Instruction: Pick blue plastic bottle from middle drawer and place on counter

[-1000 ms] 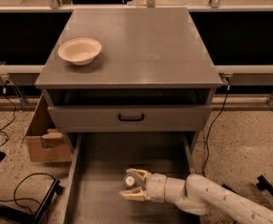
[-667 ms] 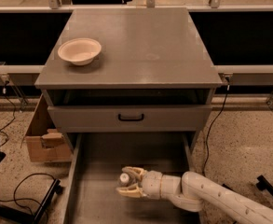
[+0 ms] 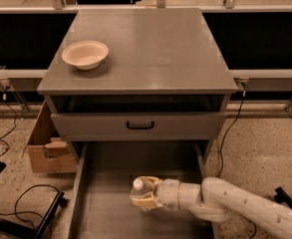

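Note:
The middle drawer point(image 3: 110, 163) is pulled out wide below the cabinet, its flat grey floor showing. My gripper point(image 3: 144, 193) reaches in from the lower right on a white arm and is shut on the blue plastic bottle point(image 3: 140, 189), a small clear bottle with a white cap pointing up-left. The bottle is held just above the drawer floor near its middle. The counter point(image 3: 150, 44) is the cabinet's flat grey top, with a faint ring mark right of centre.
A cream bowl point(image 3: 85, 54) sits on the counter's left side. A closed grey drawer front with a black handle point(image 3: 140, 125) is above the open drawer. A cardboard box point(image 3: 45, 148) and cables lie on the floor to the left.
The gripper with the bottle has moved slightly up inside the drawer. Bowl and drawers have not moved.

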`<act>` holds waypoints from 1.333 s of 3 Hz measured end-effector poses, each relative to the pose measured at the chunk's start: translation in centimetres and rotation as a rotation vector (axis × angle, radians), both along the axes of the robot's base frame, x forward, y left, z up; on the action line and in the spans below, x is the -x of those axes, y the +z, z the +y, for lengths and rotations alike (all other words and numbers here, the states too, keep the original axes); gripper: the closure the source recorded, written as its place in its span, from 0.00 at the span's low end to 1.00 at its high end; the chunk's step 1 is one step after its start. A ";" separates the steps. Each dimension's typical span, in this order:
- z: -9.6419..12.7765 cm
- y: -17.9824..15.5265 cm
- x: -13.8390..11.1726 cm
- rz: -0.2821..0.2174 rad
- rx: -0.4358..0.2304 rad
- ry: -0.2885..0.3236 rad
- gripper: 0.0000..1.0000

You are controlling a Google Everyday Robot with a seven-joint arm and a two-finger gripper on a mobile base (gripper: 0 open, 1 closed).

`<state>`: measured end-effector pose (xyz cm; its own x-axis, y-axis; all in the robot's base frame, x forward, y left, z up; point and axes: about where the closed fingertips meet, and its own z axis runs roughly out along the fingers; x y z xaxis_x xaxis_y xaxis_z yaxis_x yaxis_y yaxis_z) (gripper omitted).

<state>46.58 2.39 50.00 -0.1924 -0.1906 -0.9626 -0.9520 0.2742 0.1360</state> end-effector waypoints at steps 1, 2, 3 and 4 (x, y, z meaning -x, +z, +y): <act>-3.4 6.0 1.9 0.133 -0.008 0.027 1.00; -7.6 15.5 0.2 0.173 -0.008 0.019 1.00; -10.9 28.3 -4.0 0.113 0.041 -0.028 1.00; -12.5 40.4 -7.5 0.035 0.122 -0.101 1.00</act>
<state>54.10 -10.08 90.36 -0.2495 -0.2835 -0.9259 -0.9142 0.3844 0.1286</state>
